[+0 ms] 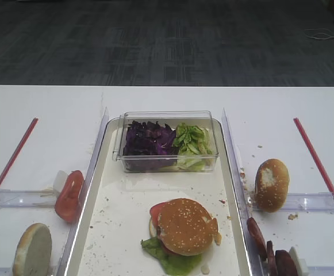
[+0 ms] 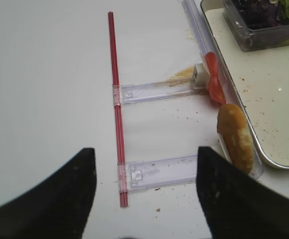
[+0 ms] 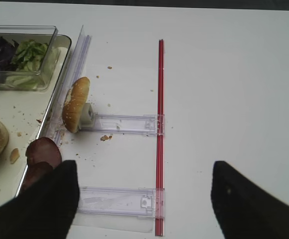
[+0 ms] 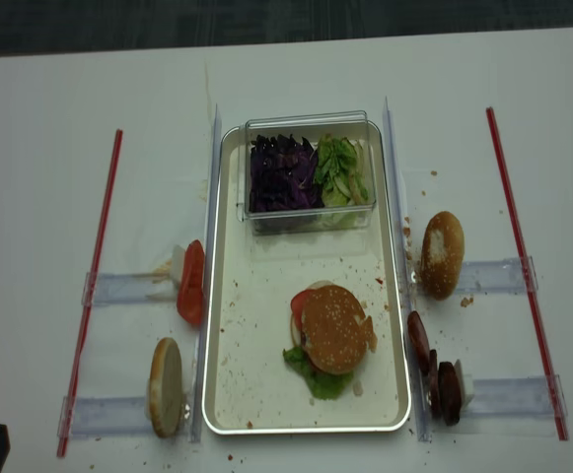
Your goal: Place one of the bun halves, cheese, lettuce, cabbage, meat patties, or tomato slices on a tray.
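Note:
The off-white tray holds a stack: a sesame bun top over a tomato slice and lettuce. Any cheese is hidden. Purple cabbage and lettuce strips fill a clear box at the tray's far end. Another tomato slice leans outside the left rim. Meat patties lean outside the right rim. My right gripper hovers open over bare table, right of the patties. My left gripper is open and empty, left of the tray.
A pale bun half stands by the tray's left rim, and a brown bun with a whitish patch by the right. Red strips and clear plastic brackets lie on the white table. Crumbs are scattered.

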Controlling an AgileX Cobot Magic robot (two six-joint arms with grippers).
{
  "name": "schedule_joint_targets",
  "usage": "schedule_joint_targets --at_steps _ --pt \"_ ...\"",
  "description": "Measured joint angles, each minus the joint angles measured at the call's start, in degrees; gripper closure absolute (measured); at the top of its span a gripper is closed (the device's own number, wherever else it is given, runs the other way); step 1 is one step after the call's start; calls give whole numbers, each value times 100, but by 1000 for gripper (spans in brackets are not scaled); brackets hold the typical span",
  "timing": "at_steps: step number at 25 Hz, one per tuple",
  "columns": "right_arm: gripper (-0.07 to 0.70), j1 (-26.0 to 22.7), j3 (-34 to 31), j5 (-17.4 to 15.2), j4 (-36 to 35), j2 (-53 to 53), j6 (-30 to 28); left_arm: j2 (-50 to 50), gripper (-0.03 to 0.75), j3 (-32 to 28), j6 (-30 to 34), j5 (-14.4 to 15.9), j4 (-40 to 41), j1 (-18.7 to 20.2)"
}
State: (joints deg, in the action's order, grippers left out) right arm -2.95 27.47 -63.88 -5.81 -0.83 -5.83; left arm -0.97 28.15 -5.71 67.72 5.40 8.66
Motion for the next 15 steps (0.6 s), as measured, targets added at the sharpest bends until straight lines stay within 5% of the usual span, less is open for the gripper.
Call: schedule_joint_targets --at_steps 15 --pt "50 0 0 0 0 0 0 0 278 0 0 0 0 0"
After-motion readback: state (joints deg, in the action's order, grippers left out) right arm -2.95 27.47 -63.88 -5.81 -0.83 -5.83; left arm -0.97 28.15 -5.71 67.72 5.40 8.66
